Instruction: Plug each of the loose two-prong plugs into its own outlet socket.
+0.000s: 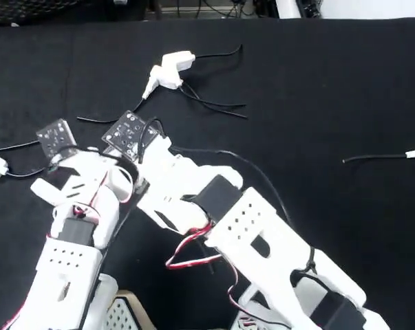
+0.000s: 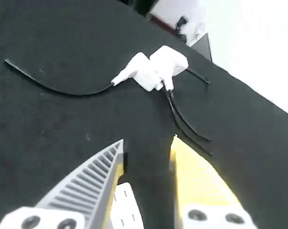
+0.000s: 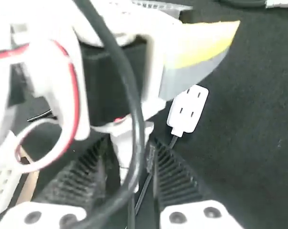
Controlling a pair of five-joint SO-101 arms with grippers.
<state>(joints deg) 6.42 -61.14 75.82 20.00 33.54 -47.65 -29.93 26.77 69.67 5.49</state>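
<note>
While left gripper [image 2: 147,140] gapes, right gripper [image 3: 129,145] clamps plug [image 3: 123,160], long axis along fingers [image 3: 177,176].

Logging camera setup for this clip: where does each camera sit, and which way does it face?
High view: fixed overhead, facing down at the table; left arm and right arm show.
Left wrist view: on the left arm, facing past the left pincer toward two white plugs.
Right wrist view: on the right arm, facing past the right pincer toward a white outlet.
High and left wrist views share the plugs.
</note>
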